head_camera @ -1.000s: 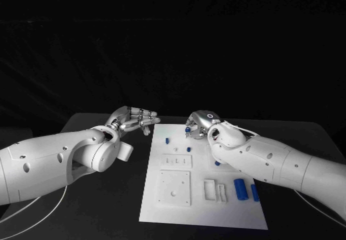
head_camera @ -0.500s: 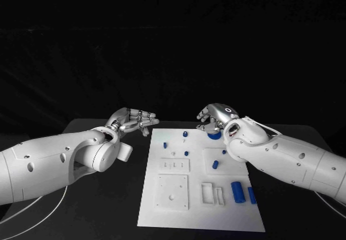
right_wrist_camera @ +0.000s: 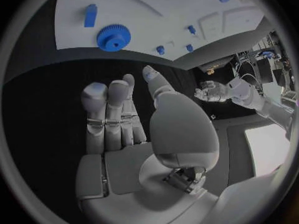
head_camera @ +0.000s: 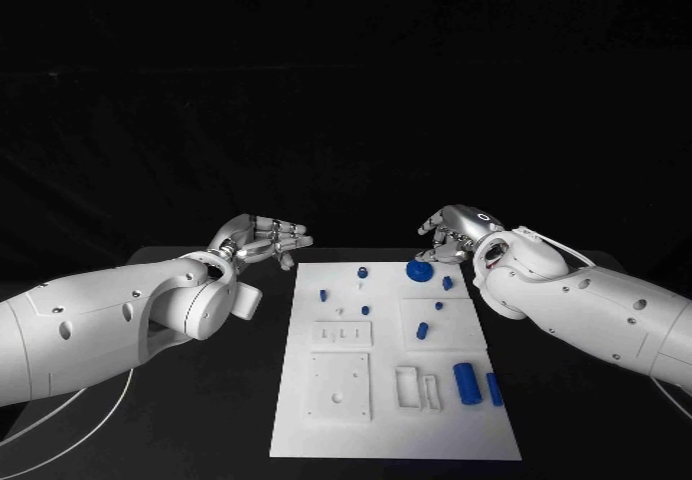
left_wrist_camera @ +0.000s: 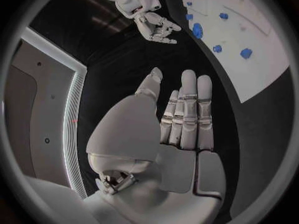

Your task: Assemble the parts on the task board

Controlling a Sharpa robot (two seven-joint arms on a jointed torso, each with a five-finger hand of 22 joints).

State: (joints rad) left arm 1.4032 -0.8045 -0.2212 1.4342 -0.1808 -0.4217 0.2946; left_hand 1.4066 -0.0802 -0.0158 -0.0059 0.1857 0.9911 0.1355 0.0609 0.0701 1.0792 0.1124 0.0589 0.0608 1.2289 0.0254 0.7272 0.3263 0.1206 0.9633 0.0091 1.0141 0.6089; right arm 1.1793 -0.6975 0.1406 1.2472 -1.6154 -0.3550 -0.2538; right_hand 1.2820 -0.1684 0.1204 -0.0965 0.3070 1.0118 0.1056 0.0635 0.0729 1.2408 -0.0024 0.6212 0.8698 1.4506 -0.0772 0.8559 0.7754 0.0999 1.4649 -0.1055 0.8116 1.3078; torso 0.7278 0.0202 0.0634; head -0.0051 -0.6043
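Observation:
The white task board (head_camera: 397, 430) lies in the middle of the table. A blue gear (head_camera: 420, 270) sits flat near its far right corner, also seen in the right wrist view (right_wrist_camera: 111, 37). Small blue pegs (head_camera: 362, 271) dot the far end, and two blue cylinders (head_camera: 466, 382) lie at the near right. My right hand (head_camera: 459, 232) hovers just beyond the far right corner, a little past the gear, fingers curled and empty (right_wrist_camera: 131, 129). My left hand (head_camera: 264, 240) hangs off the far left corner, fingers straight, holding nothing (left_wrist_camera: 174, 129).
Raised white blocks (head_camera: 343, 384) with holes and slots (head_camera: 415, 386) occupy the board's near half. Black table surface (head_camera: 577, 400) runs along both long sides of the board. Both forearms slant in from the picture's sides.
My right hand has drawn away to the right from over the board's far end, and the blue gear now lies uncovered there. The left hand has stayed put.

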